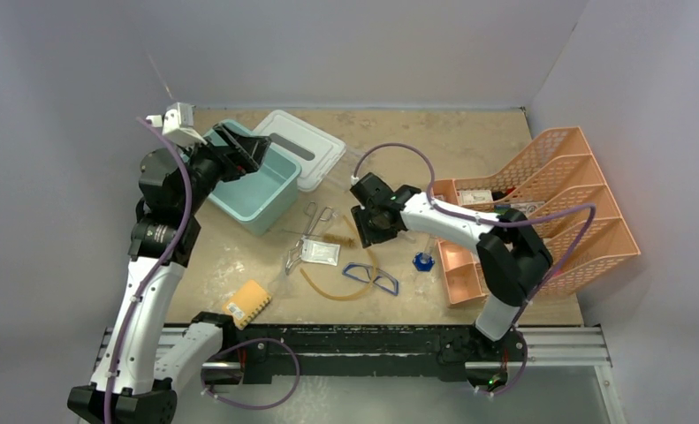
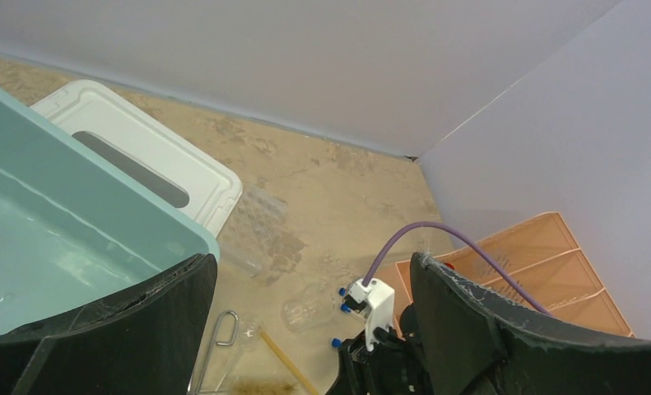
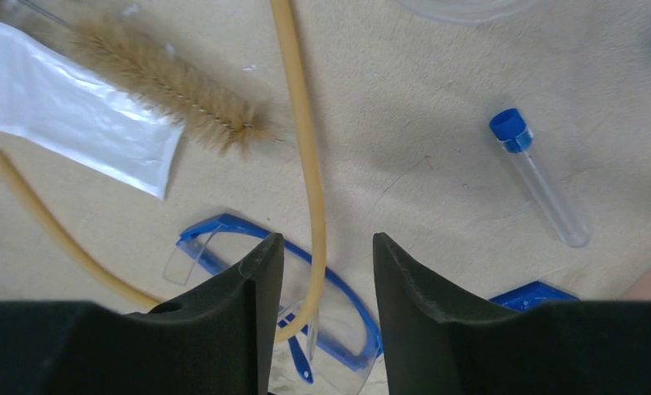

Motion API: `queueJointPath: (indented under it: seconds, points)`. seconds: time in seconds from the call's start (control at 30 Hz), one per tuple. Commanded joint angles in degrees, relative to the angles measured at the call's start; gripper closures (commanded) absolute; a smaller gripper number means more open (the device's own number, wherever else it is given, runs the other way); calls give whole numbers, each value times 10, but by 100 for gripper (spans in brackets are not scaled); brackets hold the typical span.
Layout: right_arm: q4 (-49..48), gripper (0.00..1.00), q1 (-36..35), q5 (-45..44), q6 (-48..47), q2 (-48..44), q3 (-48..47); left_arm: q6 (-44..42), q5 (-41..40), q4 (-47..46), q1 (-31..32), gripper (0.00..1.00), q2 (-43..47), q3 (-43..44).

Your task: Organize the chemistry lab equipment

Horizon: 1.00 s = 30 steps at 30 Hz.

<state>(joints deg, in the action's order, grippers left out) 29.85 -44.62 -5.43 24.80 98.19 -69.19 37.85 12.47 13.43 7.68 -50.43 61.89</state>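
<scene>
My right gripper [image 3: 322, 243] hangs low over the table, its jaws apart. The tan rubber tubing [image 3: 305, 148] runs through the gap without either pad touching it. Under the jaws lie the blue-rimmed safety glasses [image 3: 346, 292]. A bristle brush [image 3: 165, 78], a white packet [image 3: 67, 115] and a blue-capped test tube [image 3: 540, 181] lie beyond. The metal tongs [image 1: 315, 221] rest left of that gripper [image 1: 363, 231]. My left gripper [image 1: 244, 150] is wide open and holds nothing, above the teal bin [image 1: 253, 190].
The bin's white lid [image 1: 303, 146] lies behind it. A peach compartment organiser [image 1: 540, 212] fills the right side. A yellow-orange notebook [image 1: 246, 303] sits near the front edge, and a small blue piece [image 1: 423, 261] lies beside the organiser.
</scene>
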Motion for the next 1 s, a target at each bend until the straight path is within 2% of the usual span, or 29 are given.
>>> queueJointPath:
  seconds: [0.0,0.2,0.3,0.4,0.67,0.8,0.97]
  points:
    - [-17,58,-6,5,16,23,12,-12,-9,-12,5,14,-2,-4]
    - [-41,67,-7,15,28,50,23,-14,-23,-2,5,14,-2,-2]
    - [-50,81,-6,2,31,35,27,-17,-31,2,5,14,-4,2]
    - [-38,99,-6,-1,30,7,11,-25,-42,10,5,14,-8,12]
    - [112,100,-6,27,-1,-60,-141,-28,-178,71,5,15,-25,58]
    - [128,100,-6,25,-39,-79,-236,-17,-264,112,5,15,-32,80]
    - [121,100,-6,24,-82,-33,-412,-53,-325,142,5,13,-48,133]
